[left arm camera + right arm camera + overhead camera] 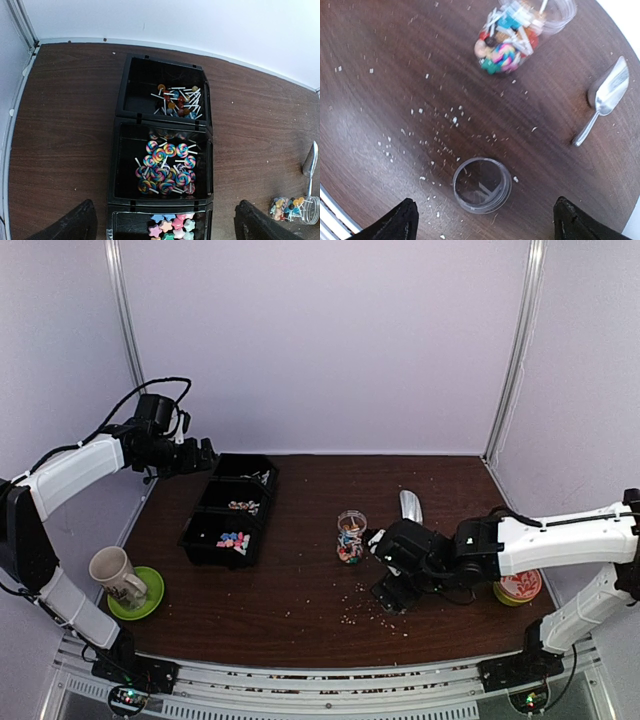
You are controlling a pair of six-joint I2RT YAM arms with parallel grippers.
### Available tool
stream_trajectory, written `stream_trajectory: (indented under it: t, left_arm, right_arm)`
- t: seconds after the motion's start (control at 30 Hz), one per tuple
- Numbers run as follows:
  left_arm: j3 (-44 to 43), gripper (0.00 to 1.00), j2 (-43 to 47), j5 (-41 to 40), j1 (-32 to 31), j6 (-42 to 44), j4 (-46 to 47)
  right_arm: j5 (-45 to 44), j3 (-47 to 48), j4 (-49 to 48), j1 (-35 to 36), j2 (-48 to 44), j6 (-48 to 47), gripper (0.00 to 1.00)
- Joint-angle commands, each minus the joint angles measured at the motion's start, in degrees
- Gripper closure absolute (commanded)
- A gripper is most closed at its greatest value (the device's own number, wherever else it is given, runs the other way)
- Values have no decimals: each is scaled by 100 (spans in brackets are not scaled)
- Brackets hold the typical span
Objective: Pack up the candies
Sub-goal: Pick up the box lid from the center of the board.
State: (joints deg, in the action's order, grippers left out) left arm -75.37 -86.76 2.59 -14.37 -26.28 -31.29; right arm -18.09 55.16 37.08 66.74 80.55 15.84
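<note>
Left gripper [166, 201] gapes over candies [165, 167]; right gripper [484, 199] gapes over clear lid [481, 182]

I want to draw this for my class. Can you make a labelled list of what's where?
tray: black, three compartments in a row
far compartment: stick lollipops
middle compartment: swirl lollipops
near compartment: star candies
jar: clear, holding mixed candies
scoop: silver, lying on the table near the jar
left gripper: open, empty, by the tray
right gripper: open, empty, over a small clear tub
crumbs: scattered on the table
</note>
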Motion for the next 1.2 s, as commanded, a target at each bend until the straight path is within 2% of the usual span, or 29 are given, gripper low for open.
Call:
stream_trajectory:
  t: [0.0, 0.63, 0.77, 0.93, 1.07, 1.17]
  left_arm:
    - [36, 2, 134, -22, -33, 36, 246]
    - [40, 2, 114, -8, -37, 44, 250]
    - [33, 2, 108, 3, -39, 36, 247]
    - [32, 2, 107, 13, -39, 36, 247]
    - [32, 2, 108, 18, -39, 38, 246]
    - [32, 2, 100, 24, -39, 36, 248]
  right_arm:
    - [-114, 191, 348, 208, 361, 201, 7]
    - [169, 298, 535, 193, 1359, 528, 24]
    - [237, 303, 497, 114, 1425, 571, 38]
    - [368, 255, 359, 44, 1477, 553, 49]
    - [546, 183, 175, -10, 1498, 493, 54]
    - [631, 179, 89, -53, 1530, 457, 62]
